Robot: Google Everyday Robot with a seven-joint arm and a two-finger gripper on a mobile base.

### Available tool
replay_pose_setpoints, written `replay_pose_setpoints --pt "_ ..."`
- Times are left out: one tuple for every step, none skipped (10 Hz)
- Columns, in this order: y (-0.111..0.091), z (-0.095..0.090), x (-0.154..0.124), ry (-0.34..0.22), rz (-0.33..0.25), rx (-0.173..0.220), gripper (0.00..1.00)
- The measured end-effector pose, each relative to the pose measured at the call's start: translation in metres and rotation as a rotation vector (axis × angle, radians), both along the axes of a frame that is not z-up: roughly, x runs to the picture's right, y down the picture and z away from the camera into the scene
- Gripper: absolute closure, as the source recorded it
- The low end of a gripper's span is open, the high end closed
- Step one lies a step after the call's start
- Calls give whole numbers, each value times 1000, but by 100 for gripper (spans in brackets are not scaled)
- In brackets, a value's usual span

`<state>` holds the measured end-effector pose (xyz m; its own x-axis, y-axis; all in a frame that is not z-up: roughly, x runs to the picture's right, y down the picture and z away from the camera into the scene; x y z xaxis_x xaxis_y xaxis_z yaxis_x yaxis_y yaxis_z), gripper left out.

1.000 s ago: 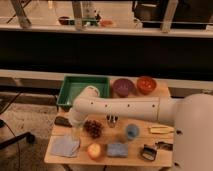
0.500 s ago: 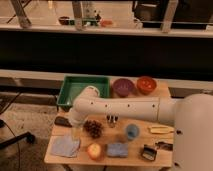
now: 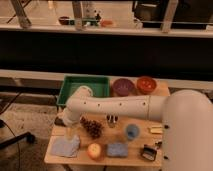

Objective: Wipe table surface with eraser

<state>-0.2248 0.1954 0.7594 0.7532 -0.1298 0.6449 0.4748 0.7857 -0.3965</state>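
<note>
The eraser [image 3: 60, 121] is a small dark block at the left edge of the table surface [image 3: 140, 142], a light tan wooden top. My white arm reaches from the right across the table to the left end. The gripper [image 3: 70, 131] hangs down from the wrist just right of the eraser, above the far edge of a blue cloth [image 3: 65, 146]. The wrist partly hides the eraser.
A green tray [image 3: 85, 86], a purple bowl [image 3: 122, 86] and an orange bowl [image 3: 146, 84] stand along the back. Dark grapes [image 3: 91, 127], a blue cup [image 3: 131, 131], a round fruit [image 3: 94, 150], a blue sponge [image 3: 117, 149] and a black-handled tool [image 3: 147, 152] lie on the table.
The arm's wrist end has shifted slightly to the left toward the eraser. The objects on the table have not moved.
</note>
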Motion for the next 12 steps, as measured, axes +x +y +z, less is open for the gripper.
replay_pose_setpoints --pt "-2 3 -2 -6 -2 5 20" --pt "-5 8 -3 -10 -2 12 20" --pt "-6 11 -5 -14 -5 17 20" --pt "-7 14 -6 -15 -5 21 20" --pt "-12 22 -3 -10 1 29 20" --pt "-15 26 -2 -7 6 34 20" --pt "-17 29 -2 -7 8 38 20" --pt "-19 34 -3 -8 9 41 20" --pt "-20 37 -5 -10 9 44 20" --pt "-19 40 -7 -12 7 45 20" --pt "-19 45 -9 -13 5 46 20" --pt "-18 49 -13 -16 3 46 20"
